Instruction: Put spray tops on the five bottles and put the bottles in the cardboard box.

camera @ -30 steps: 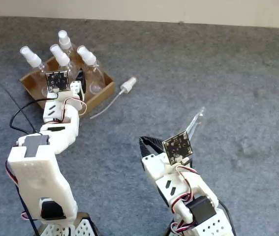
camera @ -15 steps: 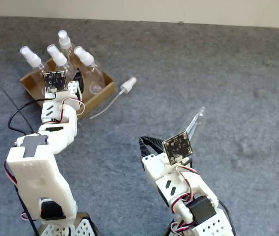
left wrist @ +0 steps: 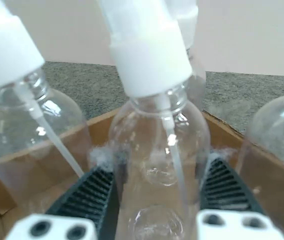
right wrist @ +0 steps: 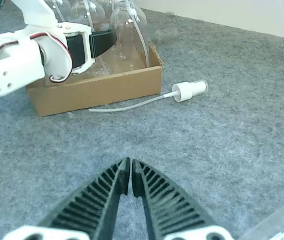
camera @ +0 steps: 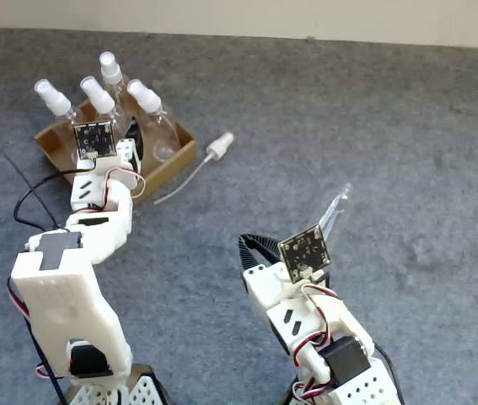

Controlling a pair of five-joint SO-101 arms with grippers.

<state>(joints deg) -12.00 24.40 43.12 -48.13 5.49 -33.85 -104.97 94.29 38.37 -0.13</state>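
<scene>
My left end effector [left wrist: 157, 190] is inside the cardboard box [camera: 175, 160], which sits toward the far left corner of the bench [camera: 390, 126]. Its ribbed black jaws are pressed to either side of a clear spray bottle [left wrist: 157, 150] that stands upright with its white top on. Three more topped bottles stand around it in the box: one at the left wall [left wrist: 26, 115], one behind [left wrist: 194, 75], and one at the right wall [left wrist: 277, 135]. A loose spray top [right wrist: 189, 90] with its long dip tube lies on the bench just beside the box. My right end effector [right wrist: 130, 167] hangs over the bench nearer the front edge, jaws closed together on nothing. A clear bottle [camera: 335, 207] lies on its side just beyond it.
</scene>
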